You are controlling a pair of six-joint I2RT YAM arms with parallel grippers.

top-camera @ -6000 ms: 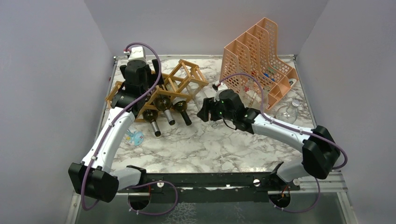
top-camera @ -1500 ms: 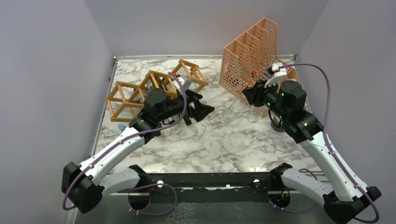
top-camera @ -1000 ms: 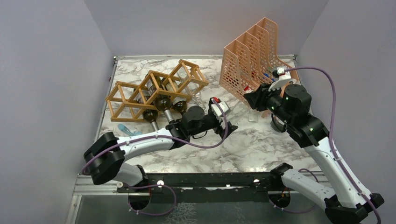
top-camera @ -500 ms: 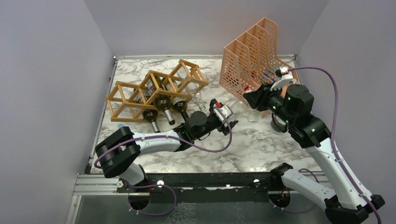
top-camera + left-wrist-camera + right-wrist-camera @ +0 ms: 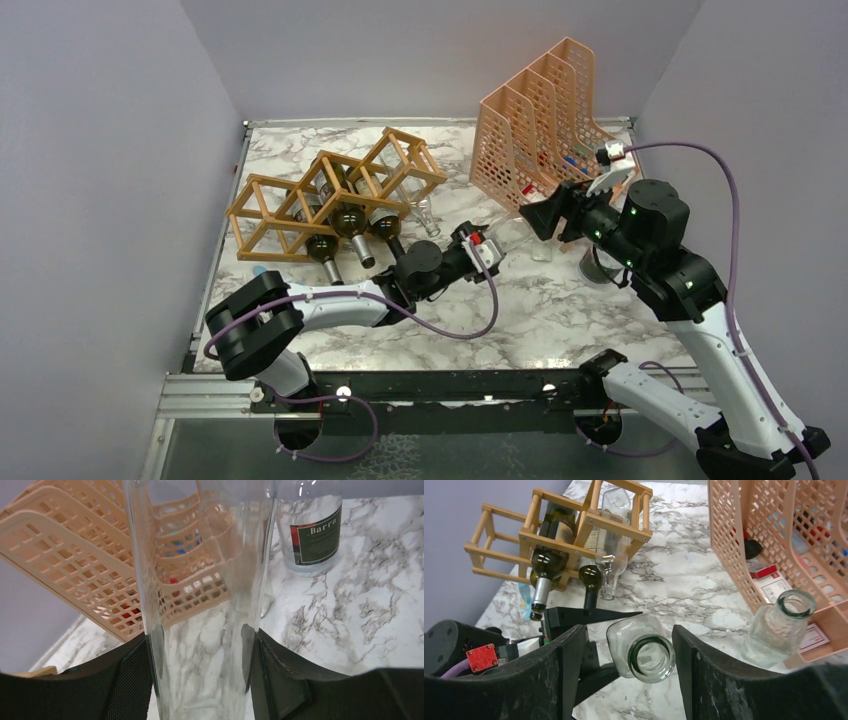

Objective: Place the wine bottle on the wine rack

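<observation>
- Clear glass, so it's barely seen from the top view... where's the wine bottle (image 5: pixel 195 605) at, and how much is done?

- Not much tbh. The left gripper (image 5: pixel 197 640) is clamped on its lower body, pads pressed to both sides as far as can be seen from the left wrist. The right gripper (image 5: pixel 626 635) is held over the mouth, fingers spread wide, nothing touched. The bottle is found over the marble table (image 5: pixel 684 580), just beside the peach file holder (image 5: pixel 744 540), near a second glass bottle (image 5: pixel 781 625), and well apart from the wine rack (image 5: pixel 556 544). So it's been grabbed at most; the carry and the placing are left.

- And which way is it pointed?

- Upright. Long axis vertical, open mouth up at the right wrist camera, base down. Whether the base is resting on the table or lifted can't be told. Dark bottles (image 5: pixel 544 555) are laid in the rack close to flat, necks poking out toward the arms, and cells at its left end look free from above. So it would likely have to be tipped onto its side before it's slid in.
</observation>
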